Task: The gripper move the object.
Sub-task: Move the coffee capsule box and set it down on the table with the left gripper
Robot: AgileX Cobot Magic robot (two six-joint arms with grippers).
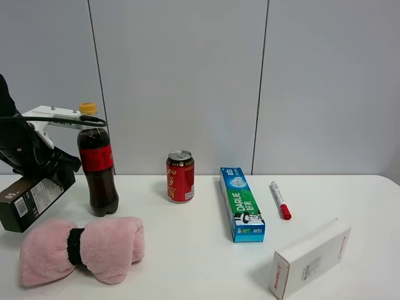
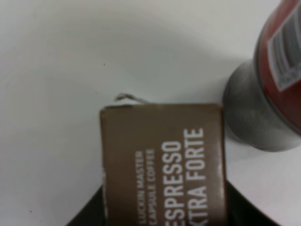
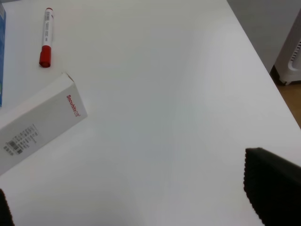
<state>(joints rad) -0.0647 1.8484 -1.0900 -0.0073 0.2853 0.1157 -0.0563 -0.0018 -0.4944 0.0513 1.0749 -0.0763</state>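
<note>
The object is a long dark brown carton (image 1: 28,201) with white print, at the far left of the table. It is tilted, its far end raised beside the cola bottle (image 1: 97,164). My left gripper (image 1: 55,170) is shut on its raised end. In the left wrist view the carton (image 2: 162,160) reads "ESPRESSO XTRA FORTE", with a black finger (image 2: 87,215) on each long side and the bottle's base (image 2: 263,117) close by. My right gripper (image 3: 136,202) is open and empty over bare table; it is out of the exterior view.
A pink rolled towel (image 1: 81,248) lies in front of the carton. A red can (image 1: 180,176), a blue-green toothpaste box (image 1: 242,204), a red-capped marker (image 1: 280,200) and a white carton (image 1: 310,257) lie to the right. The table's right edge (image 3: 263,61) is near my right gripper.
</note>
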